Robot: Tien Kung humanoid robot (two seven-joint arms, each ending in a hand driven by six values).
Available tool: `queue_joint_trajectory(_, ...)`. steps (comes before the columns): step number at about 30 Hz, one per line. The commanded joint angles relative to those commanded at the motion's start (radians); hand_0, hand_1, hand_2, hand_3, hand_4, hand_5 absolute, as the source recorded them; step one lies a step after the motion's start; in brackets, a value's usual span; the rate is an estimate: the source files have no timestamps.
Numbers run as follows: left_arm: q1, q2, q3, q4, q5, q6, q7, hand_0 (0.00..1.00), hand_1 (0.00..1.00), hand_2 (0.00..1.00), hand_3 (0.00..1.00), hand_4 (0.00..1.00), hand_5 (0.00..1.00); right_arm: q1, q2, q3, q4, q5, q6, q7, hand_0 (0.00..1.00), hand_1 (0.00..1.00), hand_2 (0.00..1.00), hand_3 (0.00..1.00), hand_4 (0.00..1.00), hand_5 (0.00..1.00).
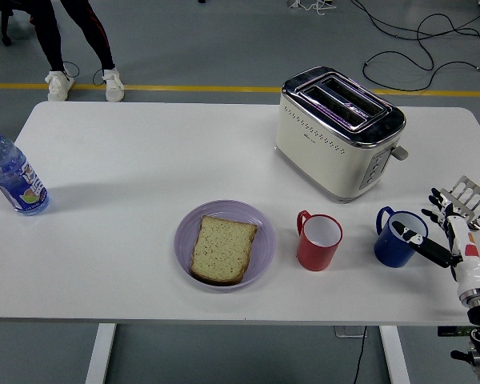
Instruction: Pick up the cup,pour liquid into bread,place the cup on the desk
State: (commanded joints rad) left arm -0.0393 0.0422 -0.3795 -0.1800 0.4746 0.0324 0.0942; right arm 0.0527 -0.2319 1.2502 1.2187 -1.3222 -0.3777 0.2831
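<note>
Single head cam, high at table's point(144, 160) near edge, looking fwd/down over whole top.

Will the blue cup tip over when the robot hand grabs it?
Probably not. The blue cup stands upright on a flat base on the table, and looks stiff. Its glossy side may be slippery, so the robot hand might slide. If there is liquid inside, it could slosh.
</note>
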Motion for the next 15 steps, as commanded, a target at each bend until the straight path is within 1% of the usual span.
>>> queue_joint_trajectory(6, -0.005, 0.002, 0.002, 0.0, -0.002, 0.0, -0.001, 0.675, 0.714, 0.741, 0.67, 0.421, 0.942, -0.022, -0.007, 0.026, 0.102, -0.003, -0.018, 0.0, 0.925, 0.835, 0.961, 0.998, 0.998, 0.372)
queue_joint_trajectory(8, -0.006, 0.002, 0.006, 0.0, -0.004, 0.0, -0.001, 0.675, 0.713, 0.739, 0.668, 0.422, 0.941, -0.028, -0.008, 0.033, 0.134, 0.008, -0.026, 0.004, 0.923, 0.827, 0.944, 0.998, 0.998, 0.375)
queue_joint_trajectory(12, -0.005, 0.001, -0.004, 0.0, 0.002, 0.0, 0.001, 0.675, 0.713, 0.739, 0.668, 0.422, 0.941, -0.031, -0.008, 0.041, 0.174, 0.04, -0.041, 0.017, 0.923, 0.827, 0.944, 0.998, 0.998, 0.375)
queue_joint_trajectory(13, -0.005, 0.001, -0.005, 0.0, 0.003, 0.0, 0.001, 0.674, 0.712, 0.739, 0.667, 0.425, 0.937, -0.031, -0.008, 0.041, 0.176, 0.043, -0.042, 0.018, 0.908, 0.804, 0.917, 0.986, 0.954, 0.322)
queue_joint_trajectory(15, -0.005, 0.001, -0.007, 0.0, 0.006, 0.001, 0.001, 0.674, 0.712, 0.739, 0.667, 0.425, 0.937, -0.029, -0.006, 0.047, 0.194, 0.063, -0.048, 0.022, 0.908, 0.804, 0.917, 0.986, 0.954, 0.322)
